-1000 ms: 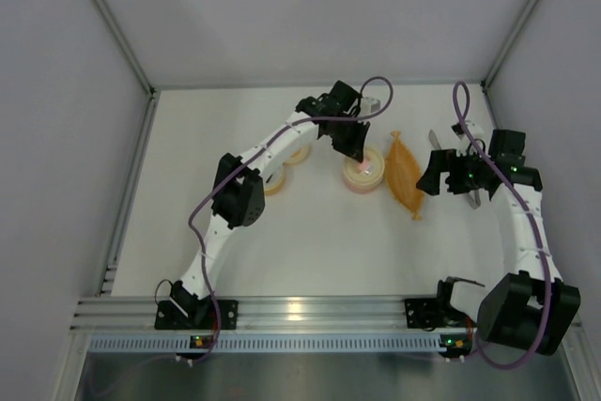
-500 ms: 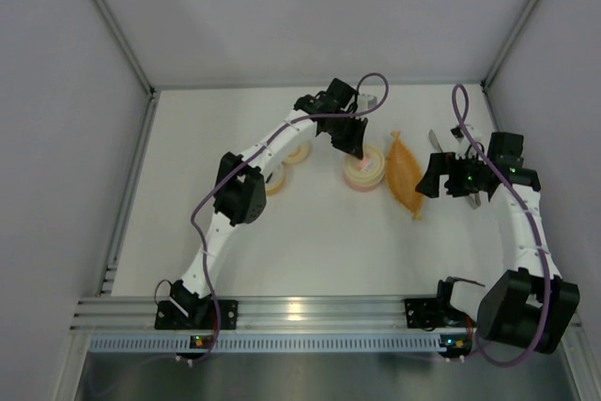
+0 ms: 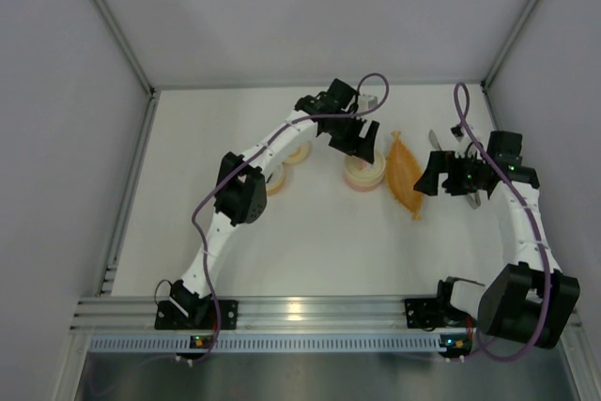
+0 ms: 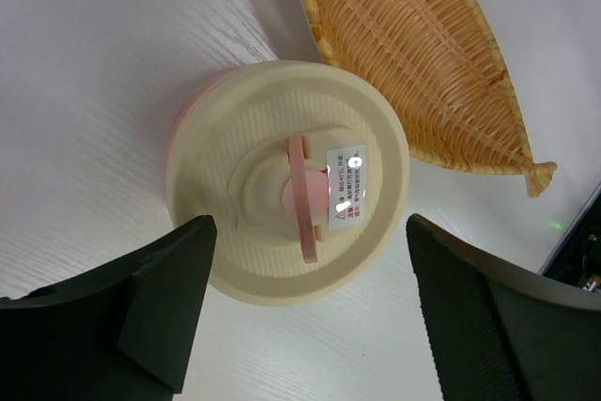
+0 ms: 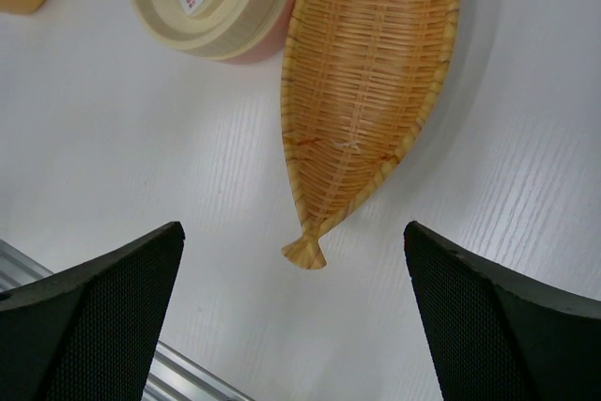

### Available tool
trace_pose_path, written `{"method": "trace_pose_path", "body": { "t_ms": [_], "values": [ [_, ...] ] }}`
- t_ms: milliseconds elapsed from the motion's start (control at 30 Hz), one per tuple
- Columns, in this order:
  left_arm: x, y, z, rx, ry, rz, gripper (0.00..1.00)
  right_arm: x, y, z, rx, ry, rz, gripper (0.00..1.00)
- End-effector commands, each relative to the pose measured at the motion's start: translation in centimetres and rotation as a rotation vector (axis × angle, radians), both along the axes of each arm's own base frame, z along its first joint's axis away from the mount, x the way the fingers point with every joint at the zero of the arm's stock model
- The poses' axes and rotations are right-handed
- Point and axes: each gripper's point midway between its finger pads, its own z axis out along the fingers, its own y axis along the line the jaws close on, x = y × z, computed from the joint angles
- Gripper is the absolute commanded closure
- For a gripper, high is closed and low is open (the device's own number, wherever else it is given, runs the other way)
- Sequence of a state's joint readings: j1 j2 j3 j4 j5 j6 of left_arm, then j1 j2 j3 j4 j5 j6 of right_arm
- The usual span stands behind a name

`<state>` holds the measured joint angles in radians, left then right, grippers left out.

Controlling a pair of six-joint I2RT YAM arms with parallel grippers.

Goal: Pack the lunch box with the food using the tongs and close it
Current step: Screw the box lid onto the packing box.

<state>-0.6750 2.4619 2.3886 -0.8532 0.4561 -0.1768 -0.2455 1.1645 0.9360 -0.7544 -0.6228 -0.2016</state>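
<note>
From the top external view, I saw the left gripper (image 3: 361, 145) held over the lunch box (image 3: 364, 174), which stood on the white table (image 3: 300, 232) towards the far middle. A fish-shaped woven basket (image 3: 405, 178) lay just beside the box on its right. The right gripper (image 3: 434, 176) hung near the basket's other side. A slim silver piece, which I took for the tongs (image 3: 476, 199), poked out from under that arm. Two small round dishes (image 3: 277, 183) sat partly hidden behind the left arm.

Through the left wrist camera, the cream lid (image 4: 282, 185) sat on the lunch box, its pink handle up and a white label (image 4: 346, 186) beside it. The left gripper (image 4: 308, 260) had its fingers (image 4: 141, 307) spread wide, one on each side of the lid; I could not tell whether they touched its rim.

Through the right wrist camera, the right gripper (image 5: 293, 232) stood fully apart with nothing held, above bare table by the basket's tail. The lidded lunch box (image 5: 225, 7) touched the basket's left side
</note>
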Motion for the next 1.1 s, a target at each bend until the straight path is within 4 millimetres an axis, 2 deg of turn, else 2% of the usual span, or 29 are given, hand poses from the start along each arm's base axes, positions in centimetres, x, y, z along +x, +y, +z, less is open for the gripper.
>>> {"method": "trace_pose_path", "body": {
  "t_ms": [0,33,100,133,167,200,233,267,300,333,367,400,433,467,500,533,567,600,633,667,700,733,800,833,900,1067],
  "values": [
    [0.5,-0.3,7.1,-0.101,-0.129,-0.014,0.10,2.5,-0.6,2.6,0.014,-0.103,-0.021,0.01],
    [0.5,0.5,9.2,-0.117,-0.158,-0.008,0.08,3.0,-0.7,3.0,0.014,-0.114,-0.024,0.01],
    [0.3,1.6,11.5,-0.142,-0.180,0.000,0.07,4.0,-0.8,4.7,0.002,-0.158,-0.023,0.01],
    [0.4,3.4,13.5,-0.162,-0.192,0.026,0.02,4.4,-0.5,5.0,-0.006,-0.168,-0.005,0.01],
    [0.0,4.1,14.8,-0.205,-0.176,0.011,0.02,5.1,-0.4,6.3,-0.024,-0.206,0.011,0.01],
    [-0.2,5.2,15.8,-0.232,-0.165,0.008,0.02,5.5,0.2,6.6,-0.028,-0.215,0.047,0.01],
    [-1.0,7.3,17.7,-0.302,-0.138,-0.018,0.02,5.7,0.5,6.9,-0.059,-0.240,0.099,0.01],
    [-1.3,8.7,18.4,-0.330,-0.135,-0.033,0.02,6.4,0.8,8.4,-0.086,-0.289,0.143,0.01],
    [-1.8,9.9,18.8,-0.346,-0.129,-0.048,0.02,7.1,1.2,7.8,-0.099,-0.276,0.186,0.01],
    [-1.7,11.9,18.5,-0.344,-0.114,-0.037,0.02,7.6,2.3,7.8,-0.150,-0.310,0.290,0.01],
    [-3.1,13.3,19.2,-0.338,-0.119,-0.071,0.02,8.1,2.7,8.8,-0.185,-0.321,0.339,0.01],
    [-3.2,14.9,19.1,-0.333,-0.111,-0.059,0.02,8.9,3.7,7.4,-0.213,-0.309,0.440,0.02],
    [-3.7,15.8,18.0,-0.318,-0.093,-0.072,0.02,9.9,4.3,8.7,-0.226,-0.349,0.487,0.02],
    [-4.8,16.7,18.7,-0.337,-0.087,-0.083,0.02,9.8,4.8,8.2,-0.224,-0.327,0.538,0.02],
    [-5.0,18.0,18.3,-0.340,-0.060,-0.063,0.02,10.6,5.6,6.7,-0.232,-0.314,0.617,0.03],
    [-5.5,18.5,18.0,-0.348,-0.046,-0.061,0.02,10.9,6.3,6.6,-0.233,-0.318,0.663,0.05],
    [-6.1,19.2,16.9,-0.343,-0.016,-0.056,0.02,11.1,7.4,7.3,-0.246,-0.326,0.722,0.06],
    [-6.5,20.0,17.2,-0.348,-0.020,-0.043,0.02,11.6,8.7,5.8,-0.264,-0.316,0.810,0.10],
    [-6.8,20.4,16.9,-0.349,-0.013,-0.036,0.02,12.4,9.2,6.6,-0.292,-0.343,0.840,0.13],
    [-7.2,20.7,15.9,-0.346,0.012,-0.030,0.02,12.9,9.5,6.1,-0.336,-0.333,0.871,0.16],
    [-7.4,21.2,16.1,-0.357,0.012,-0.025,0.02,12.8,10.6,4.4,-0.353,-0.301,0.950,0.22],
    [-7.6,21.3,15.9,-0.362,0.022,-0.022,0.02,13.4,11.2,5.1,-0.380,-0.329,0.978,0.24],
    [-8.1,21.4,15.5,-0.373,0.044,-0.021,0.02,13.4,12.5,3.5,-0.405,-0.301,1.074,0.28],
    [-8.3,21.5,15.6,-0.377,0.042,-0.023,0.02,13.7,12.9,3.9,-0.426,-0.316,1.099,0.29],
    [-8.5,21.4,15.7,-0.383,0.044,-0.030,0.02,13.6,13.8,2.3,-0.480,-0.298,1.194,0.31],
    [-8.4,21.5,16.2,-0.419,0.058,-0.039,0.02,13.0,14.1,-0.2,-0.594,-0.262,1.340,0.32]
  ]
}}
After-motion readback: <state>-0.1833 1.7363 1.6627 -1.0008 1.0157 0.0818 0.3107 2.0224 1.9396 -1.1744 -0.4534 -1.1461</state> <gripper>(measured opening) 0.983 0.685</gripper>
